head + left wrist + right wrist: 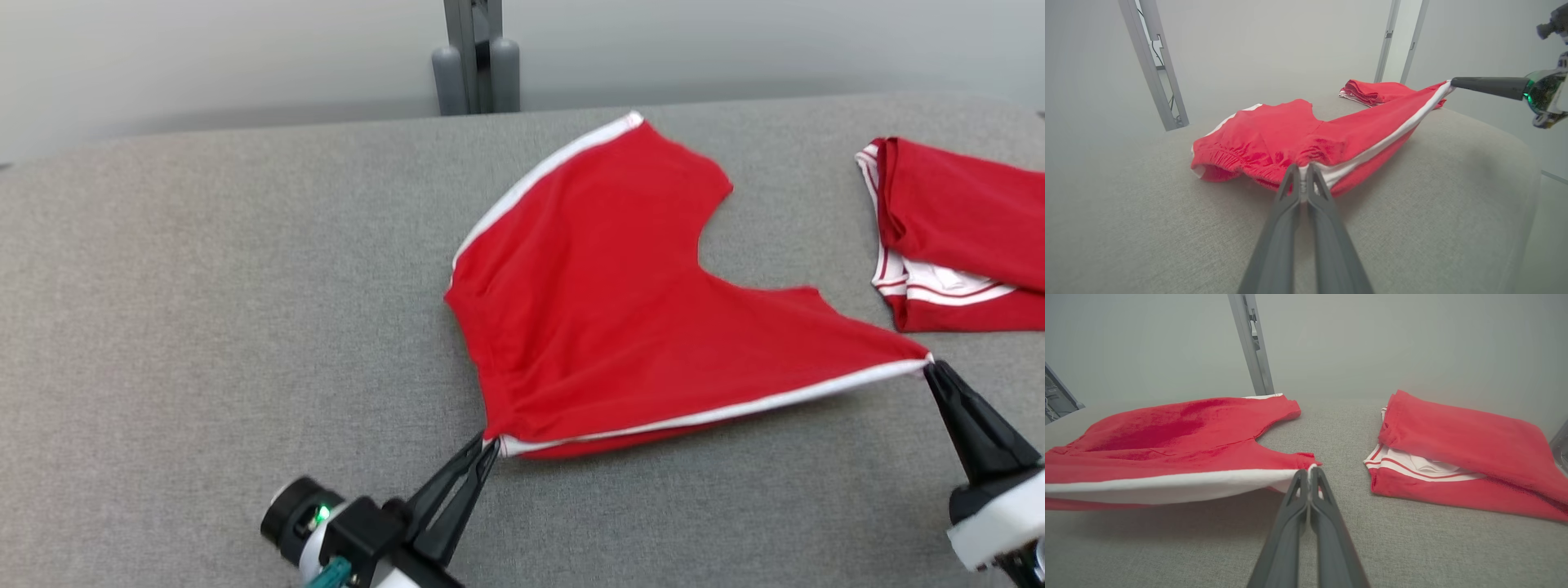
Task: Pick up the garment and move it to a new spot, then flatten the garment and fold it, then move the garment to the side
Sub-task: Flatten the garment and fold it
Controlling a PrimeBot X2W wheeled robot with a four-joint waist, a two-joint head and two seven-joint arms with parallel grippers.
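The garment is a pair of red shorts with a white side stripe, spread on the grey table. Its near edge is stretched taut between my two grippers and lifted a little off the cloth. My left gripper is shut on the waistband corner, seen up close as the garment bunches at my left gripper. My right gripper is shut on the leg-hem corner; the garment runs left from my right gripper. The far leg lies flat on the table.
A second red garment with white trim lies folded at the table's right side, close to my right gripper, also seen as the folded pile. A metal post stands behind the grey table, whose left half is bare.
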